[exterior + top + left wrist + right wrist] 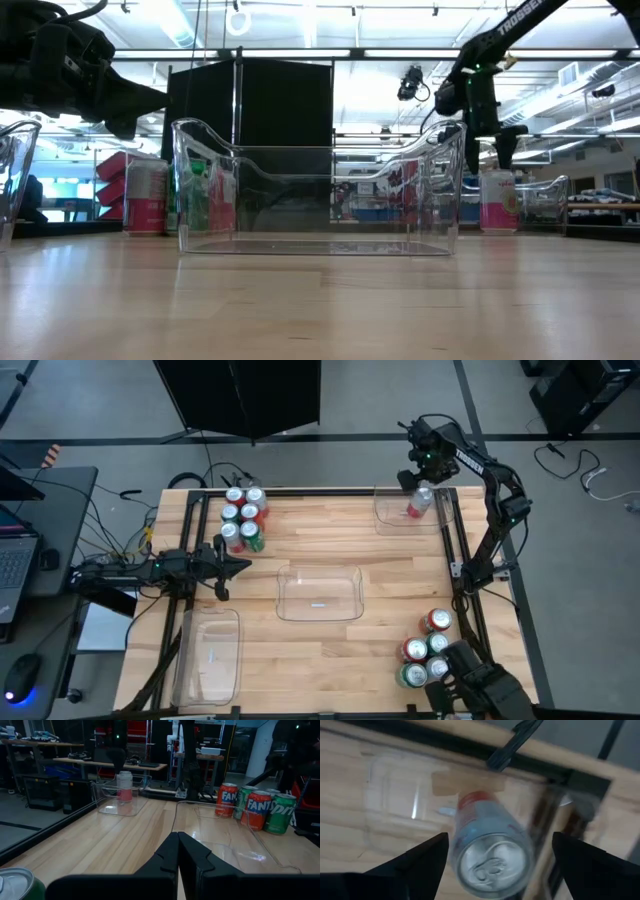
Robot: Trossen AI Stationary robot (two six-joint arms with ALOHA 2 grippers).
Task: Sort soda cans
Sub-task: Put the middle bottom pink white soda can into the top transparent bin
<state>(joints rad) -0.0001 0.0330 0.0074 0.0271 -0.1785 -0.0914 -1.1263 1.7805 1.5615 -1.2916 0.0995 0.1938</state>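
Observation:
A silver-white soda can with a red band [420,503] [490,855] stands upright on the floor of the far-right clear bin [392,518]. My right gripper [413,484] [500,837] hovers above it, open, one finger on either side of the can's top and clear of it. The low view shows this gripper [487,140] above the can [497,202]. My left gripper [238,567] [177,847] waits shut at the table's left, pointing right, beside the far-left group of cans [243,518].
Several red, green and silver cans stand at the near-right corner [427,653] [250,807]. A clear bin [320,610] sits mid-table and another [210,655] at the near left. A dark frame rail [455,540] runs beside the far-right bin.

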